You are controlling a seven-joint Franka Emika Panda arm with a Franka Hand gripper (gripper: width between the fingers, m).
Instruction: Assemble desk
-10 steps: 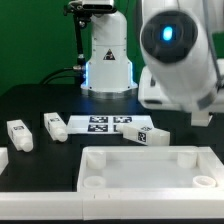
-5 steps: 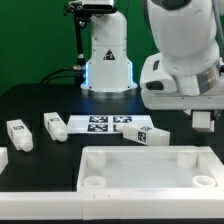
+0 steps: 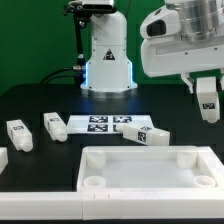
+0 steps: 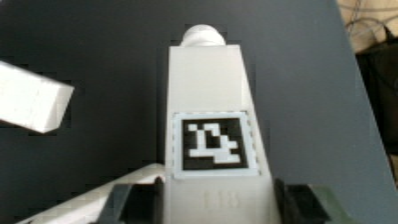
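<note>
With the desk panel [image 3: 150, 168] as the landmark, the far-left leg [image 3: 18, 135] and a second leg [image 3: 53, 125] lie loose on the black table [image 3: 35, 100], beyond the panel's left end in the exterior view. Behind the panel's middle lies the marker board [image 3: 108, 123], and a tagged leg [image 3: 148, 135] lies just beside it, close to the panel's back rim. Above the panel's right end hangs the gripper [image 3: 207, 86], its jaws clamped on the two sides of the held leg [image 3: 207, 106]. That leg's long axis is upright, and in the wrist view its rounded peg [image 4: 205, 36] points away from the fingers [image 4: 128, 203], down toward the table. The panel therefore lies below the leg, probably toward the camera, though depth is hard to judge. The right far socket looks the closest seat. The air between is free; the panel's raised rim is the edge to clear.
</note>
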